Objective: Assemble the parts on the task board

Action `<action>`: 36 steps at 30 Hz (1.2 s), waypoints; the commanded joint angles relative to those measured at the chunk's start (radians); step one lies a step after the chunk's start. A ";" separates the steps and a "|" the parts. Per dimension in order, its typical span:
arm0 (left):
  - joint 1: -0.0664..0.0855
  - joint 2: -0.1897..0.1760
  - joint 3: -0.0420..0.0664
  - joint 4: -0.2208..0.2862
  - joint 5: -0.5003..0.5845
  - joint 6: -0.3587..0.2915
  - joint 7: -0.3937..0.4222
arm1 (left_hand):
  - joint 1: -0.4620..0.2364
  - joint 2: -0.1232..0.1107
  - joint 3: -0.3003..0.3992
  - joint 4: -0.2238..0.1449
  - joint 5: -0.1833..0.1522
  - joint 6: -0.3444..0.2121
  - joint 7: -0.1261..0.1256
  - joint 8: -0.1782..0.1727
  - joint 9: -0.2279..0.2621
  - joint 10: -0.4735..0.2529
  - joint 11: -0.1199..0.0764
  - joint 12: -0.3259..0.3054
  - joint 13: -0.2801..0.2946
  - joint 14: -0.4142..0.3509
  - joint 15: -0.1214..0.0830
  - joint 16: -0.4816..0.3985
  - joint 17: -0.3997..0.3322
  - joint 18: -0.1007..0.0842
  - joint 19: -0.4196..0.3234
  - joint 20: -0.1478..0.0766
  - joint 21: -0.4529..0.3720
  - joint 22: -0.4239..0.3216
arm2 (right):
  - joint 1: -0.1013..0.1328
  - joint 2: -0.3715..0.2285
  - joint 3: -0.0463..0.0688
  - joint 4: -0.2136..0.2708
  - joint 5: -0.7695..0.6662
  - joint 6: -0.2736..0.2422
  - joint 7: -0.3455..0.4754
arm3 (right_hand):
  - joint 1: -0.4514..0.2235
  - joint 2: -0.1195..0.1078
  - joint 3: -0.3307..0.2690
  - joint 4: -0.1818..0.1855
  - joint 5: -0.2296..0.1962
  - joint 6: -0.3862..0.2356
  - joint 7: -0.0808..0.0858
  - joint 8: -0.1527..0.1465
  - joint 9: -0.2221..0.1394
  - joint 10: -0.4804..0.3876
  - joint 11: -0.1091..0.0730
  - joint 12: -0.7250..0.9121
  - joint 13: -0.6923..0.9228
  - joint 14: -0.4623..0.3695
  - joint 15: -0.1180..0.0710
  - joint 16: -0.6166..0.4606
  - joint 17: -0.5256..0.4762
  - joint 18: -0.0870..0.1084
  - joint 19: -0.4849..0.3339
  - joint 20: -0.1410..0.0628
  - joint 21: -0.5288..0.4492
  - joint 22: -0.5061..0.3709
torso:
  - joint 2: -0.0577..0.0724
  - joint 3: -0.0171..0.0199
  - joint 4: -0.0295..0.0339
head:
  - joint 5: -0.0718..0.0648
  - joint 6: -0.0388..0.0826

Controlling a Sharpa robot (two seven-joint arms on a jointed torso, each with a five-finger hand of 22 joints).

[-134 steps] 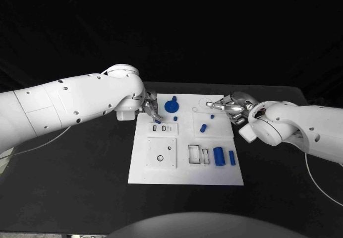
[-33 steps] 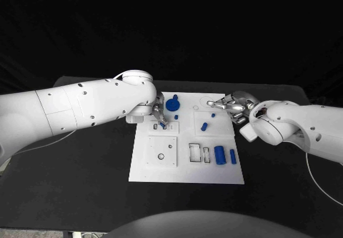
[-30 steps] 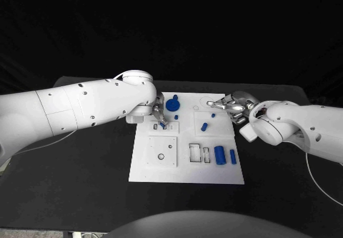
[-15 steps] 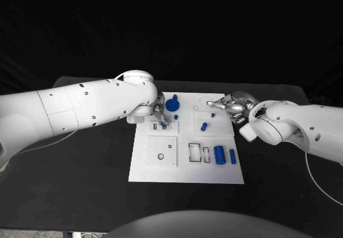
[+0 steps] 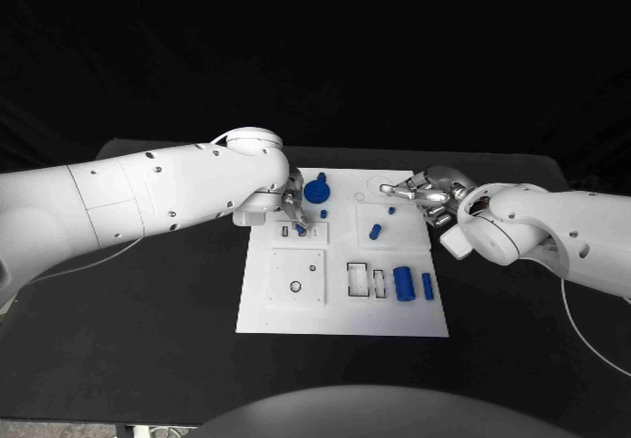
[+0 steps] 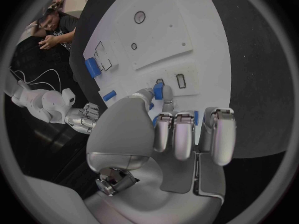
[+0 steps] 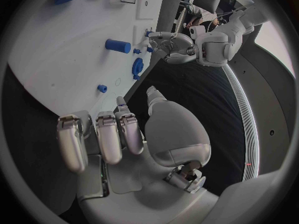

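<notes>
- We see a black table (image 5: pixel 131 347) that spreads across the lower and middle part of the head view; its far edge runs behind both arms.
- We see the same table's dark top (image 6: pixel 264 59) in the left wrist view, matte and plain.
- We see a black backdrop (image 5: pixel 395 73) that rises behind the table's far edge, with no detail we can make out.
- We see a thin white cable (image 5: pixel 66 267) on the table's left side, curving toward the picture's left edge.
- We see a second thin white cable (image 5: pixel 579 328) on the table's right side, bending toward the lower right corner.
</notes>
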 commanded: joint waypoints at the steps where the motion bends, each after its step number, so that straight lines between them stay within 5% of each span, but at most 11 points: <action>1: 0.000 0.001 0.000 0.000 0.015 0.021 -0.129 | -0.001 0.005 0.007 -0.003 -0.007 0.035 -0.034 0.003 0.002 0.102 -0.007 0.006 0.263 0.104 -0.009 0.003 0.263 -0.007 0.107 -0.007 0.002 0.263 | -0.001 0.001 0.000 0.001 -0.009 0.006 0.004 | 0.000 0.007 -0.006 -0.002 0.007 0.000 0.007 0.003 0.002 0.106 0.009 -0.005 0.261 0.108 0.007 0.004 0.263 -0.007 0.105 0.004 0.004 0.263 | -0.001 0.0009 0.0001 | 0.003 0.000; 7: 0.000 0.000 0.000 0.004 0.012 0.025 -0.131 | 0.003 0.007 0.011 -0.004 -0.008 0.034 -0.035 0.002 0.003 0.102 -0.008 0.006 0.263 0.104 -0.010 0.003 0.263 -0.007 0.107 -0.008 0.002 0.263 | -0.001 0.001 0.000 0.000 -0.009 0.007 0.005 | 0.000 0.007 -0.006 -0.002 0.007 0.000 0.007 0.003 0.002 0.106 0.009 -0.005 0.261 0.108 0.007 0.004 0.263 -0.007 0.105 0.004 0.004 0.263 | 0.000 0.0006 -0.0006 | 0.018 0.004; 15: -0.001 0.000 0.000 0.004 0.009 0.025 -0.128 | 0.004 0.007 0.012 -0.004 -0.008 0.034 -0.035 0.002 0.004 0.102 -0.008 0.006 0.263 0.104 -0.010 0.003 0.263 -0.007 0.107 -0.008 0.002 0.263 | -0.001 0.001 0.000 -0.001 -0.009 0.006 0.006 | 0.000 0.007 -0.006 -0.002 0.007 0.000 0.007 0.003 0.002 0.106 0.009 -0.005 0.261 0.108 0.007 0.004 0.263 -0.007 0.105 0.004 0.004 0.263 | 0.000 -0.0001 0.0005 | 0.003 0.000; 36: -0.002 0.004 0.000 0.000 0.016 0.033 -0.126 | 0.005 0.008 0.013 -0.004 -0.008 0.034 -0.035 0.002 0.004 0.102 -0.008 0.006 0.263 0.104 -0.010 0.003 0.263 -0.007 0.107 -0.008 0.002 0.263 | -0.003 -0.002 -0.001 0.001 -0.009 0.006 0.005 | 0.002 0.009 -0.007 -0.001 0.007 0.000 0.008 0.004 0.002 0.106 0.010 -0.005 0.261 0.108 0.008 0.004 0.263 -0.007 0.105 0.005 0.004 0.263 | 0.000 -0.0002 0.0002 | 0.003 -0.002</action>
